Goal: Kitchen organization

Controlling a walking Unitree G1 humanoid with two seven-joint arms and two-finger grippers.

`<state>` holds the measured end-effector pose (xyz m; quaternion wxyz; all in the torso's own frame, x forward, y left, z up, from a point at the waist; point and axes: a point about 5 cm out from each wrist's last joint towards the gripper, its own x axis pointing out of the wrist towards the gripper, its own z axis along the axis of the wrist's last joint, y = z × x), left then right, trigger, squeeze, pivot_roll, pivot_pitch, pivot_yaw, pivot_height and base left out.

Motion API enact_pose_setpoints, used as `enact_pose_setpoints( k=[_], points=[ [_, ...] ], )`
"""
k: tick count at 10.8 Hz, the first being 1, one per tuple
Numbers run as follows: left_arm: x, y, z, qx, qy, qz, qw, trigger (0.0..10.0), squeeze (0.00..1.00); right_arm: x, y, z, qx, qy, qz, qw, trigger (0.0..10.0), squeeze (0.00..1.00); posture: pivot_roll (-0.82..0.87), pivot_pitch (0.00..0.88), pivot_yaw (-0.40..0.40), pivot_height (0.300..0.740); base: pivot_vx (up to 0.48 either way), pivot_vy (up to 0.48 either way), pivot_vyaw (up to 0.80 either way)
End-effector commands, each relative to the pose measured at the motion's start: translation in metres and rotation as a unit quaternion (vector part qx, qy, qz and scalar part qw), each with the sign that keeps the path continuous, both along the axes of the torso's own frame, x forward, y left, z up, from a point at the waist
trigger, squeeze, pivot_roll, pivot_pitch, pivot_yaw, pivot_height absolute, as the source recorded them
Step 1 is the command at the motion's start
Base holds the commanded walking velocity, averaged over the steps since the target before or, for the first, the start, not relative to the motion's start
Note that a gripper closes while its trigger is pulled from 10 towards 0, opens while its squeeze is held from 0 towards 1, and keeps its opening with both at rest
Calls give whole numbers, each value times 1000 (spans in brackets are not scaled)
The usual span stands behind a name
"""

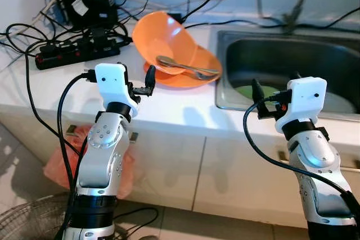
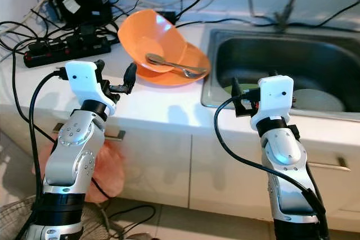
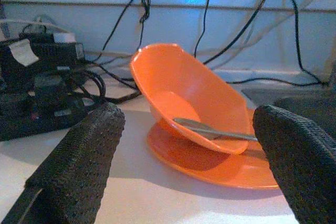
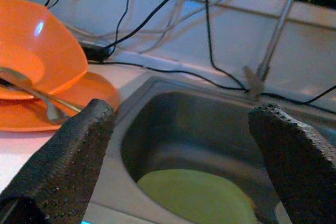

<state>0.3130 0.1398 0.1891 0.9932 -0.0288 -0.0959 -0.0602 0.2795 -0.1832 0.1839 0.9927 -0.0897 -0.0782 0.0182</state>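
Left gripper (image 3: 189, 166) spread apart facing orange bowl (image 1: 169, 40) and spoon (image 1: 185, 67); right gripper (image 4: 184, 150) likewise apart above sink (image 1: 281, 54).

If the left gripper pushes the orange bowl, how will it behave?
The orange bowl leans tilted on the orange plate, so it would probably rock or tip flat. It looks like thin plastic, likely light and sliding easily. The spoon lying in it may slip out. The left gripper is open.

White cabinets (image 1: 185, 167) on tiled floor (image 1: 11, 150)
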Motion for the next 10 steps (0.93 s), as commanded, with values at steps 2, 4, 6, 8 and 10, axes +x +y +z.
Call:
enact_pose_setpoints(
  k=[2, 4, 6, 8, 10],
  points=[
    [1, 5, 0, 1, 2, 13, 1000, 10000, 0, 5, 0, 5, -9, -12, -24, 1000, 10000, 0, 69, 0, 20, 740, 120, -412, 0],
    [1, 8, 1, 2, 1, 17, 1000, 10000, 0, 6, 4, 3, 14, -7, -13, 1000, 10000, 0, 77, 0, 20, 740, 0, -416, 0],
    [2, 8, 0, 0, 4, 20, 1000, 10000, 0, 6, 7, 4, 19, -11, -11, 1000, 10000, 0, 71, 0, 20, 740, 120, -206, 0],
    [2, 11, -2, -15, 10, 29, 999, 10000, 0, 6, 0, 3, 10, -16, -39, 999, 10000, 0, 68, 0, 19, 740, 0, 0, 0],
    [1, 11, -1, -13, 8, 28, 999, 10000, 0, 5, 4, 1, 10, -2, -12, 1000, 10000, 0, 73, 0, 16, 740, 122, 0, 0]
  ],
)
